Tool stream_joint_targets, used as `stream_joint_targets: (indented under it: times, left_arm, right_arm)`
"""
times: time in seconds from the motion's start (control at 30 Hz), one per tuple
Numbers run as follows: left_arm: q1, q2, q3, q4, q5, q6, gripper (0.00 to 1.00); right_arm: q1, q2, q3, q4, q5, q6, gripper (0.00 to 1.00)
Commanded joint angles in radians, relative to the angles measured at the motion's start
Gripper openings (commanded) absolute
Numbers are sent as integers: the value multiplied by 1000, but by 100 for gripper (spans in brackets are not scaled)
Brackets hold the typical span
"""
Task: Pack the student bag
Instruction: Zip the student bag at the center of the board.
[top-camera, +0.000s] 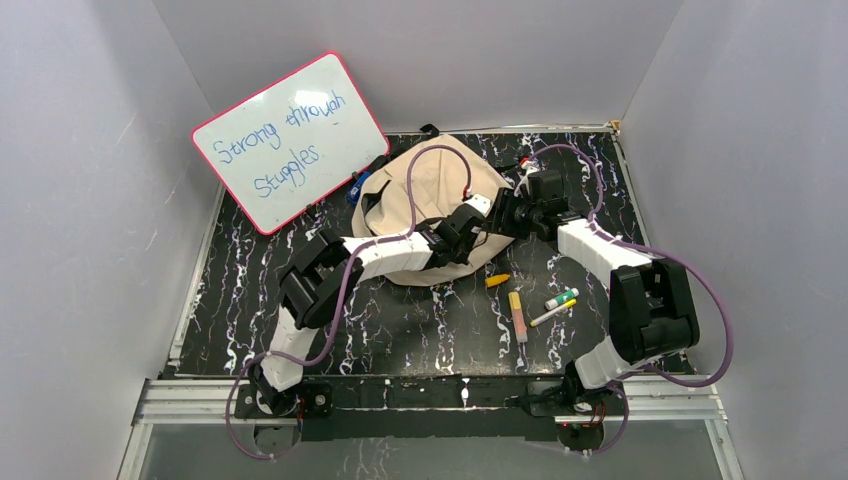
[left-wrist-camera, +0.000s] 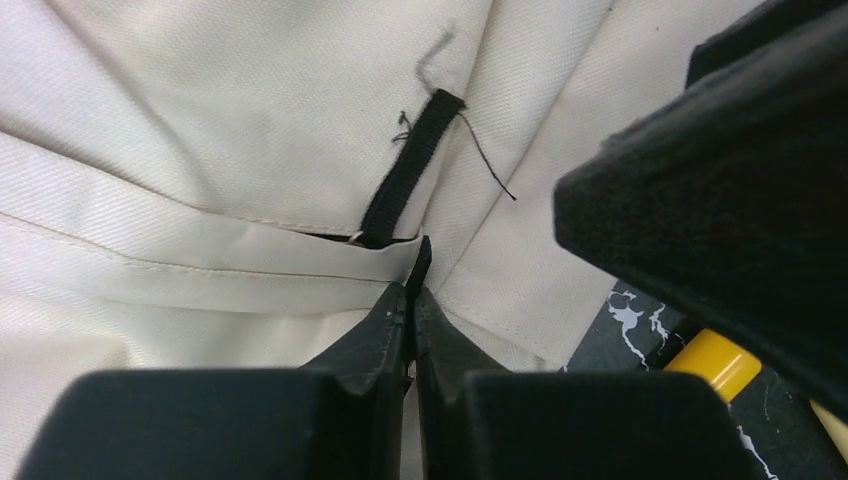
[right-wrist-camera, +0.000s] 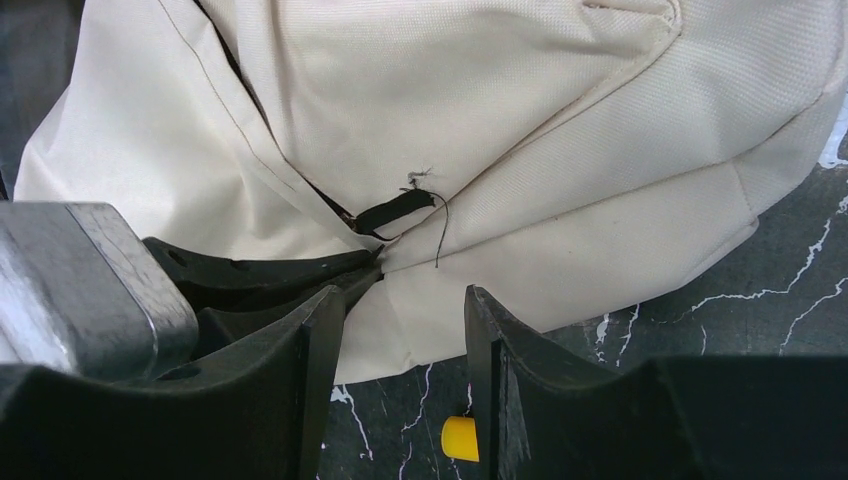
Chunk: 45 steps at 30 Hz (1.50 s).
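Student bag (top-camera: 428, 185) x1, L gripper (left-wrist-camera: 412, 298) pinching, whiteboard (top-camera: 290, 140) x1

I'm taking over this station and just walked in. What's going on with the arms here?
Both arms are working at the beige bag at the back of the table. The left gripper is shut, its fingers pinching the bag's fabric just below a black tab. The right gripper is open right beside that spot, holding nothing. A few pens lie loose on the table near the bag, not yet packed.
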Motion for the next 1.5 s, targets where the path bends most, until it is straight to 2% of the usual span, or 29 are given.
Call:
stream_joint_targets:
  times: [0.0, 0.27, 0.73, 1.47]
  left_arm:
    - [-6, -4, 15, -39, -25, -5, 0]
    - [-6, -88, -21, -38, -73, -9, 0]
    - [-6, -182, -88, -42, -171, -9, 0]
    - [-1, -494, -281, -193, -331, -76, 0]
  right_arm:
    - [-5, 9, -4, 44, -23, -6, 55]
    - [-5, 71, 6, 59, -37, -3, 55]
    - [-5, 266, 79, 60, 114, 23, 53]
    - [-17, 335, 109, 49, 143, 9, 53]
